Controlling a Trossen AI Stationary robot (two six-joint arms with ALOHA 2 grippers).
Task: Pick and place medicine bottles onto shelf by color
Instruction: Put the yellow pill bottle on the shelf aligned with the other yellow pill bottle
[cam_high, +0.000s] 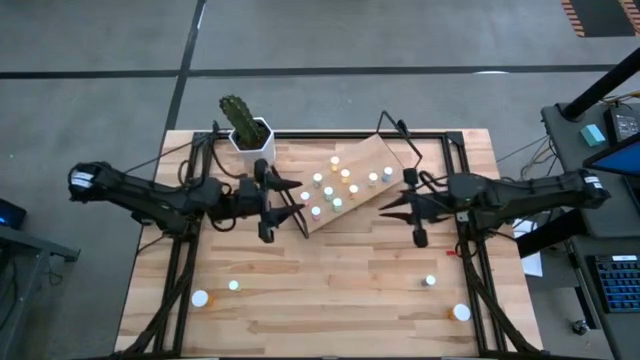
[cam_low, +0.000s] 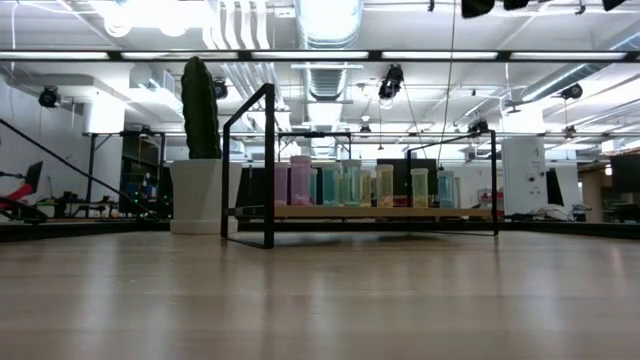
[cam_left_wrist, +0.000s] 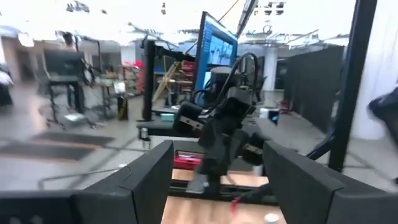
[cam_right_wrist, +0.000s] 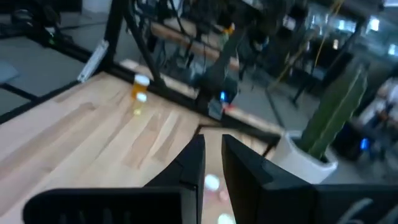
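Left end effector: hovering over table centre-left, just beside shelf's near-left corner, fingers spread wide, released, grasping nothing. Right end effector: hovering opposite, just beside shelf's right edge, fingers drawn nearly together w/ narrow gap, nothing seen between them; clenched or not, cannot tell. Both facing each other across shelf.

Shelf: light-wood board on black wire frame, lying diagonally at table's far centre, carrying approx. a dozen medicine bottles in rows, caps white, pale green, yellow; in low view standing upright side by side on board.

Loose bottles resting on table near front edge: two at front-left; two at front-right.

Cactus in white pot sitting at far-left, just beside shelf frame.
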